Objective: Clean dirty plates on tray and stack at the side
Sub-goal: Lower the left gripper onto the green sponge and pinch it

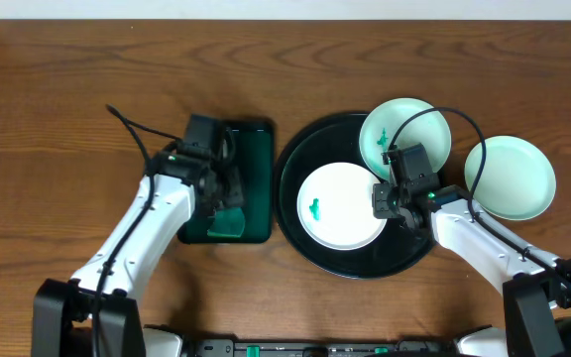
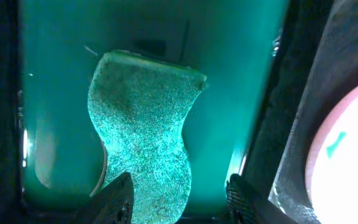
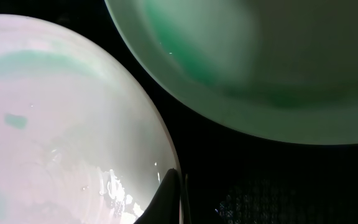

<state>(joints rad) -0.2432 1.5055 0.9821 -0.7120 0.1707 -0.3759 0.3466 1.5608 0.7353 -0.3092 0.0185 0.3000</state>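
Note:
The round black tray (image 1: 291,164) holds a white plate (image 1: 340,205) with a green smear near its middle. My right gripper (image 1: 389,198) is shut on that plate's right rim; in the right wrist view one finger (image 3: 166,199) lies over the plate's edge (image 3: 55,124). A second smeared plate (image 1: 404,134) (image 3: 260,62) rests on the tray's upper right rim. A third plate (image 1: 510,177) sits on the table right of the tray. My left gripper (image 1: 221,193) (image 2: 179,196) is open, its fingers straddling the lower end of a green sponge (image 2: 142,118).
The sponge (image 1: 228,222) lies in a small rectangular dark green tray (image 1: 256,139) (image 2: 241,62) just left of the black tray (image 2: 309,106). Cables trail from both arms. Bare wooden table lies at the far left and along the back.

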